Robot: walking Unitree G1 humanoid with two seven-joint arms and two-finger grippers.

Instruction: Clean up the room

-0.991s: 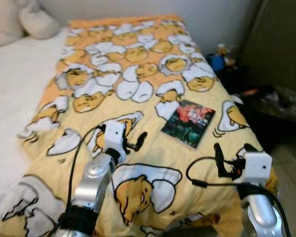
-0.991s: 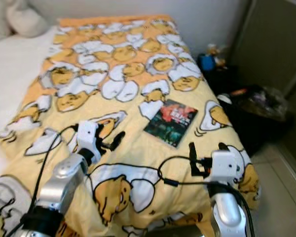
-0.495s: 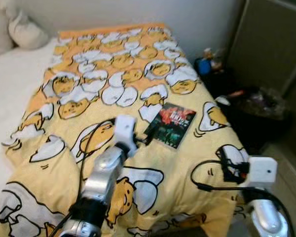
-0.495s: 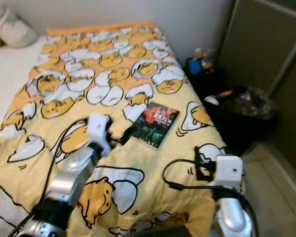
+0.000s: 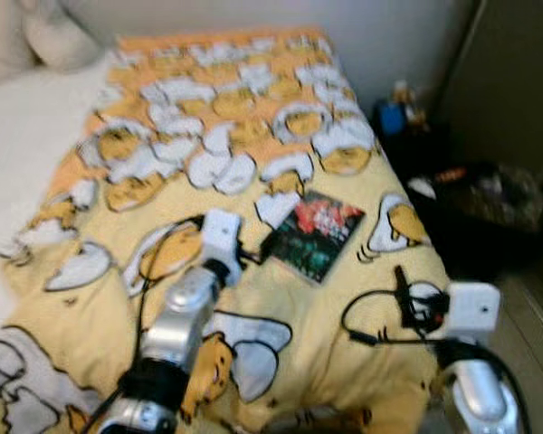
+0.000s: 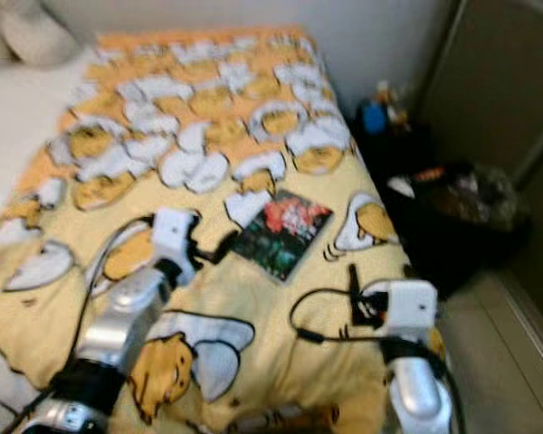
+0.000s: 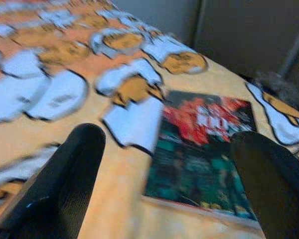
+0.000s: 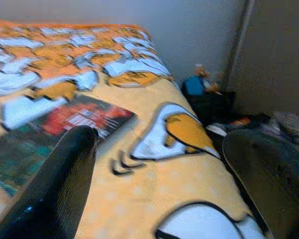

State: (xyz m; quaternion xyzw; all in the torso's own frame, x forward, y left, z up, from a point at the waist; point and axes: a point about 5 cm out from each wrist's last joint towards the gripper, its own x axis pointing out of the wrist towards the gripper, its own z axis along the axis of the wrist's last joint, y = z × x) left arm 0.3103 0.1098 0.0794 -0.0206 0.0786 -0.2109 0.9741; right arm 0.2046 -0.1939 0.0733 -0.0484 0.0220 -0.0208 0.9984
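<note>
Left gripper [image 7: 164, 164] at the book [image 7: 204, 149]
Its fingers [image 7: 65, 174] spread wide, book ahead of them, untouched; right gripper [image 8: 159, 179] also gapes, empty.

Blanket [image 5: 253, 117] surface is open far of and to the left of the book [image 5: 318, 233], which lies flat. The left gripper [image 7: 169, 169], fingers spread, sits just beside the book's near-left edge. To the right, dark clutter [image 5: 489, 199] crowds the bedside floor.

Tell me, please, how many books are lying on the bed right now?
1. The book lies flat on the yellow blanket, just ahead of the left gripper. Others could be hidden beyond the frame.
</note>
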